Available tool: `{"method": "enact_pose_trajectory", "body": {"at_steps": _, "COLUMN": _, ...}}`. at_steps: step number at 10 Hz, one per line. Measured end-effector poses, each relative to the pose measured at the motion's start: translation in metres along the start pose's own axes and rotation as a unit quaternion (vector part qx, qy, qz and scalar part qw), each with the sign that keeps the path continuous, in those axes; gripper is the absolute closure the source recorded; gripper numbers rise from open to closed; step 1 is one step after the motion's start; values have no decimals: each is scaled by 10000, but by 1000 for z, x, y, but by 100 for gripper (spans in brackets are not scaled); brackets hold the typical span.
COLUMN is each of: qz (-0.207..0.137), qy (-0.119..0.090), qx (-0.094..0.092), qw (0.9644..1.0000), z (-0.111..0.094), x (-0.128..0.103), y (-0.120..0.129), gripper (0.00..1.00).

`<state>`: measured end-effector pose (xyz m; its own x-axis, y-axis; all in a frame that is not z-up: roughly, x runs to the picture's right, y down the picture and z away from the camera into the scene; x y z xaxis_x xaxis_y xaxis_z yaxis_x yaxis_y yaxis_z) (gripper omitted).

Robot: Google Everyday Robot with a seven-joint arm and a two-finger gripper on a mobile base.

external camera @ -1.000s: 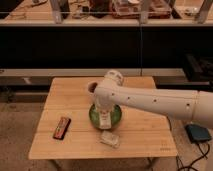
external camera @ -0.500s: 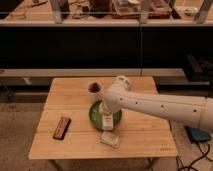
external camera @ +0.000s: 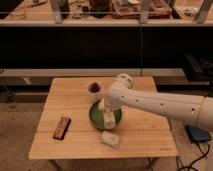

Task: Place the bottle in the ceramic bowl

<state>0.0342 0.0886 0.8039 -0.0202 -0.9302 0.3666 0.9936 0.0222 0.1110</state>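
A dark green ceramic bowl (external camera: 96, 116) sits near the middle of the wooden table (external camera: 145, 135). My gripper (external camera: 108, 118) reaches in from the right on a white arm (external camera: 160, 105) and hangs down over the right part of the bowl. A pale upright thing (external camera: 109, 120), apparently the bottle, is at the gripper over the bowl. I cannot see whether it rests in the bowl or is still held.
A white cup with a dark inside (external camera: 94, 89) stands just behind the bowl. A crumpled white packet (external camera: 110, 138) lies in front of the bowl. A dark snack bar (external camera: 61, 127) lies at the front left. Dark shelving stands behind the table.
The arm's upper part has swung to the right, which uncovers the cup behind the bowl. The gripper has stayed over the bowl and sits a little lower.
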Motion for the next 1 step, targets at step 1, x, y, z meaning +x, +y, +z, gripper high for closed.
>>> {"method": "enact_pose_trajectory", "body": {"at_steps": 1, "qz": 9, "qy": 3, "qx": -15, "qw": 10000, "z": 0, "x": 0, "y": 1, "gripper": 30}}
